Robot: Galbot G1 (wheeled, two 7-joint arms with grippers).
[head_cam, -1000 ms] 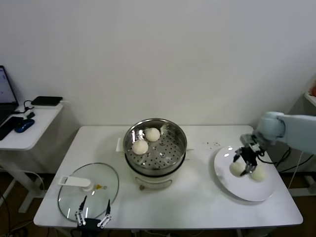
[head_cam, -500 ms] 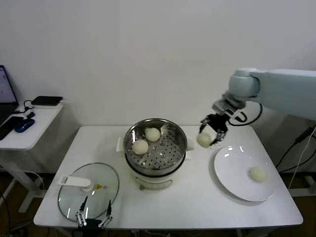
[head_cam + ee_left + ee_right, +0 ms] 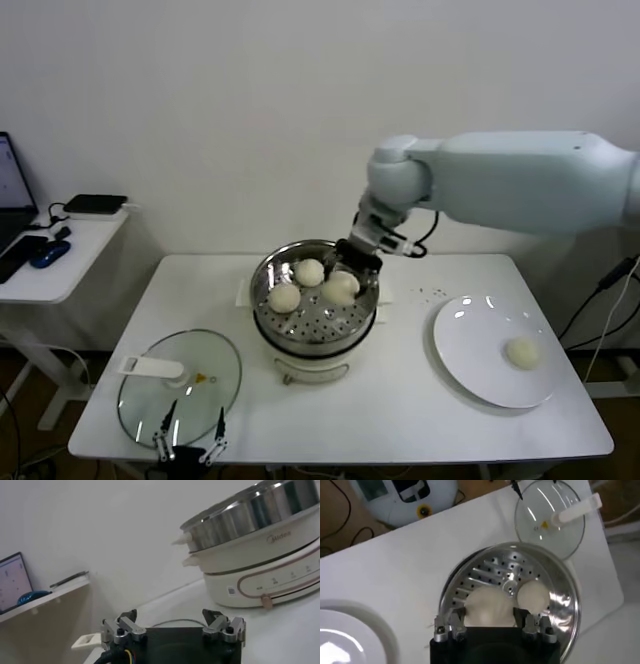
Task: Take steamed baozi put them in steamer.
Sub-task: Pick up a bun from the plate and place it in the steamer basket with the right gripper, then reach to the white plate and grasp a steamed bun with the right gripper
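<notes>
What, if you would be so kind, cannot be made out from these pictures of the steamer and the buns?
- Whether the bun held by the right gripper already rests on the tray: in the head view the gripper covers its top; in the right wrist view it fills the space between the fingers.
- The steamer interior: the left wrist view sees only its outer wall.
- The specks on the table near the plate: too small to identify.

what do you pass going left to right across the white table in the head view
glass lid → steamer, where the right gripper holds a baozi over the tray → white plate → the last baozi on the plate's right part
</notes>
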